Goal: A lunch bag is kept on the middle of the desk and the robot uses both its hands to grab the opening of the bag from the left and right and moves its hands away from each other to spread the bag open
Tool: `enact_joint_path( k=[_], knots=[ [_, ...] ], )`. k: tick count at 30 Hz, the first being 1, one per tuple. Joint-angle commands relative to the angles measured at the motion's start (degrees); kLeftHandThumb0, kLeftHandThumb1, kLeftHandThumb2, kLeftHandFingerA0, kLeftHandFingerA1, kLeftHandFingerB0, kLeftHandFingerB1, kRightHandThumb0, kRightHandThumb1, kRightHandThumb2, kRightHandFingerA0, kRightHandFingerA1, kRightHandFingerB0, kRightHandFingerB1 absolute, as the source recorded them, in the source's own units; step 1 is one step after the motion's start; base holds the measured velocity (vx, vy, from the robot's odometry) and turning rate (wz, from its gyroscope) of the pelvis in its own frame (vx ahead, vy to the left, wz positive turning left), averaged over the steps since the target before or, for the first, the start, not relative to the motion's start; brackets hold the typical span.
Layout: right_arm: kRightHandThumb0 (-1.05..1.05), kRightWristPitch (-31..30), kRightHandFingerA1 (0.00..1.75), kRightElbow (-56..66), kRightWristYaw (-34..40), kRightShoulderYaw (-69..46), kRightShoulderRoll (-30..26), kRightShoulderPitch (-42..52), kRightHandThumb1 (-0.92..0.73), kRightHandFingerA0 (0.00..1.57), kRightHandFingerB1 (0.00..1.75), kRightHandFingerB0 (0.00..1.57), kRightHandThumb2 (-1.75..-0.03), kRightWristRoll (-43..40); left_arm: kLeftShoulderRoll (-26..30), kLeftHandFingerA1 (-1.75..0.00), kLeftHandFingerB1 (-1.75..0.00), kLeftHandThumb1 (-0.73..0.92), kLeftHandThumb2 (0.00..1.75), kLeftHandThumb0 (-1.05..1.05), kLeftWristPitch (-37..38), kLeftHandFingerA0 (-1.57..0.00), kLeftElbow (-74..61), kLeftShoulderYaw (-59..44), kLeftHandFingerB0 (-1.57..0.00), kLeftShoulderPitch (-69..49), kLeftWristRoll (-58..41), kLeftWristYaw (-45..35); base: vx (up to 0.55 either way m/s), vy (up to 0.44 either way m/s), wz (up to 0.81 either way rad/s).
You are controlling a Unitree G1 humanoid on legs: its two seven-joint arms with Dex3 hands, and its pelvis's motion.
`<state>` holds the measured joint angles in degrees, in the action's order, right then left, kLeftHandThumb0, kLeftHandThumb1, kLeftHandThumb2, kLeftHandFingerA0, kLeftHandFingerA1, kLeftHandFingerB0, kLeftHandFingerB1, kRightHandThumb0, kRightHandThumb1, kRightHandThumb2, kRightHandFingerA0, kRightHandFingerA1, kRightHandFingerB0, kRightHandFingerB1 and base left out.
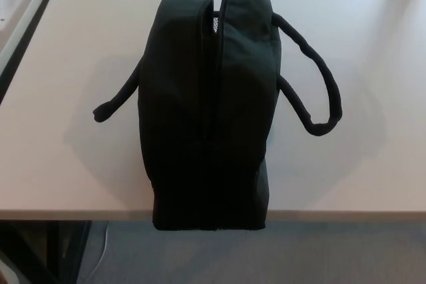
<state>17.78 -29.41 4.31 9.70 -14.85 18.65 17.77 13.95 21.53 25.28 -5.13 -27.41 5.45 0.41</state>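
Lunch bag (210, 108), black and made of fabric, is seen standing on the pale desk (346, 24), roughly at the middle of the view, with its near end reaching past the desk's front edge. Most of the picture is taken up by the desk, which extends to the left, right and far sides. Grey floor (319, 251) is shown below the front edge. The bag's opening (214, 64) is seen as a narrow slit running along the top from far to near; it is parted only slightly at the far end, where a bit of light lining is exposed. A looped handle (313, 74) is laid out on the desk to the right of the bag, and a second handle (118, 101) is seen sticking out to the left. Neither robot hand is shown, so their state cannot be told.
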Motion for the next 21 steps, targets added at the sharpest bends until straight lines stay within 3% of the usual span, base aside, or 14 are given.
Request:
enact_joint_path(
  k=[1, 7, 11, 12, 14, 15, 16, 17, 18, 19, 20, 21],
  knots=[
    [-0.30, 24.5, 0.43, 5.0, 20.6, -0.7, -5.6, 1.6, -0.57, 0.40, 0.28, 0.12, -0.57, 13.6, 3.7, -0.33, -0.21, 0.58, 0.60, -0.23, 26.5, -0.22, -15.3, -7.1, -0.08, -6.6, -2.6, 0.1, 0.00, 0.000, 0.00],
    [-0.32, 24.1, 0.31, 3.1, 25.0, -7.6, -11.0, -1.1, -0.58, 0.18, 0.24, 0.11, -0.59, 12.8, 2.3, -0.32, -0.26, 0.55, 0.57, -0.19, 30.4, -0.23, -20.7, -15.1, -0.11, -7.5, -1.9, 3.9, 0.00, 0.000, 0.00],
    [-0.30, 24.3, 0.36, 3.1, 28.4, -14.5, -14.6, -2.9, -0.49, 0.17, 0.20, 0.09, -0.60, 11.2, 2.1, -0.33, -0.27, 0.54, 0.56, -0.09, 35.1, -0.27, -20.1, -24.3, -0.14, -4.0, 4.2, 10.4, 0.00, 0.000, 0.00],
    [-0.23, 27.1, 0.35, 2.1, 31.0, -17.0, -16.1, -4.8, -0.51, 0.23, 0.22, 0.09, -0.58, 11.0, 2.4, -0.36, -0.27, 0.56, 0.56, -0.07, 34.3, -0.32, -21.7, -27.9, -0.15, -2.5, 7.1, 13.5, 0.00, 0.000, 0.00],
    [-0.28, 27.8, 0.35, 3.3, 32.5, -20.2, -18.1, -6.4, -0.50, 0.15, 0.19, 0.07, -0.63, 11.3, 3.1, -0.36, -0.27, 0.56, 0.57, -0.03, 32.6, -0.33, -23.1, -32.1, -0.14, -0.2, 11.0, 17.0, 0.00, 0.000, 0.00],
    [-0.26, 27.6, 0.30, 6.1, 32.9, -22.8, -19.8, -8.2, -0.52, 0.13, 0.25, 0.05, -0.55, 11.6, 4.7, -0.74, -0.45, 0.44, 0.90, -0.02, 30.6, -0.49, -24.6, -34.6, -0.02, 2.4, 11.5, 18.4, 0.00, 0.000, 0.00],
    [-0.20, 27.3, 0.49, 8.1, 33.2, -24.4, -20.6, -9.4, -0.52, 0.00, 0.50, 0.00, -0.97, 12.0, 5.8, -1.51, -0.28, 0.60, 0.57, 0.00, 30.6, -0.75, -24.8, -36.3, -0.17, 4.5, 12.0, 19.3, 0.00, 0.000, 0.00],
    [-0.20, 27.0, 0.49, 9.0, 33.4, -25.1, -20.8, -10.0, -0.52, 0.00, 0.50, 0.00, -0.97, 12.5, 6.3, -1.51, -0.28, 0.60, 0.57, 0.00, 31.5, -0.75, -24.3, -37.4, -0.17, 5.9, 12.5, 19.6, 0.00, 0.000, 0.00],
    [-0.24, 27.6, 0.33, 10.2, 33.5, -26.1, -21.6, -11.7, -0.47, 0.14, 0.19, 0.08, -0.61, 13.0, 8.0, -1.15, -0.28, 0.61, 0.58, 0.02, 33.0, -0.85, -22.9, -38.4, -0.16, 8.3, 11.8, 19.3, 0.00, 0.000, 0.00],
    [-0.24, 27.7, 0.29, 11.4, 33.5, -26.6, -22.6, -14.1, -0.52, 0.19, 0.25, 0.03, -0.55, 13.7, 10.2, -0.36, -0.27, 0.61, 0.58, 0.05, 34.9, -0.43, -21.2, -39.4, -0.14, 11.1, 11.7, 19.1, 0.00, 0.000, 0.00],
    [-0.24, 27.3, 0.29, 12.3, 33.4, -26.8, -23.4, -16.3, -0.52, 0.19, 0.25, 0.03, -0.55, 14.4, 12.2, -0.36, -0.27, 0.61, 0.58, 0.05, 36.7, -0.43, -19.8, -40.1, -0.14, 13.5, 12.0, 19.0, 0.00, 0.000, 0.00],
    [-0.24, 27.2, 0.35, 12.6, 32.5, -26.6, -23.9, -19.1, -0.47, 0.19, 0.18, 0.06, -0.62, 14.1, 13.7, -0.32, -0.27, 0.60, 0.59, 0.01, 36.4, -0.31, -19.5, -40.8, -0.15, 15.9, 13.7, 20.0, 0.00, 0.000, 0.00]
  ],
)
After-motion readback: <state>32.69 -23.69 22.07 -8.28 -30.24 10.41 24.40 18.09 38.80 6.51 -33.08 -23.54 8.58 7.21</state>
